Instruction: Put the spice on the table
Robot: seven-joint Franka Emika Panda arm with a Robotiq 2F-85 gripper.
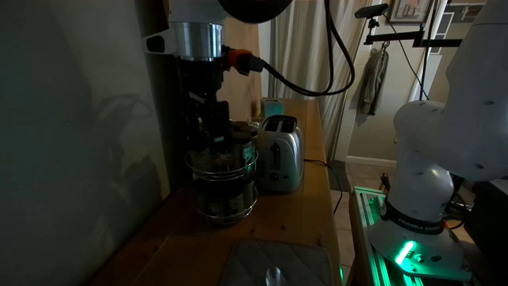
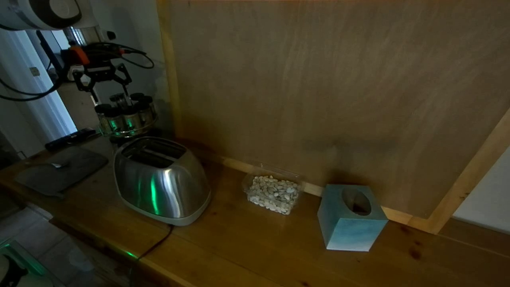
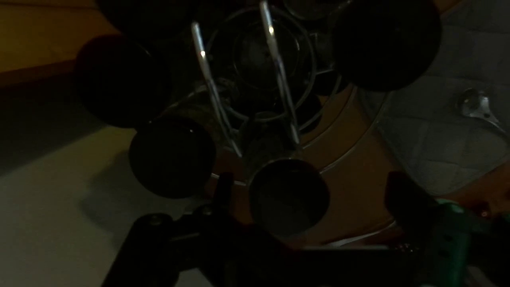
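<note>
The spice, a small jar with a dark round lid [image 3: 289, 197], stands in the wire rack. In the wrist view it lies between the two fingers of my gripper [image 3: 308, 181], nearer the left finger, with gaps on both sides. My gripper also shows in an exterior view [image 2: 111, 97], fingers spread and pointing down at the jars. In an exterior view it is a dark shape [image 1: 216, 137] over the rack, its fingers hard to make out. Which jar is the spice is unclear in the exterior views. The table [image 1: 295, 220] is the long brown wooden top.
The round wire rack [image 1: 222, 174] holds several dark-lidded jars close together. The silver toaster [image 2: 163, 183] stands beside it. A grey mat [image 1: 278, 258] with a spoon [image 1: 274, 276] lies on the table. A pebble box [image 2: 274, 193] and a blue tissue box [image 2: 352, 219] stand along the board.
</note>
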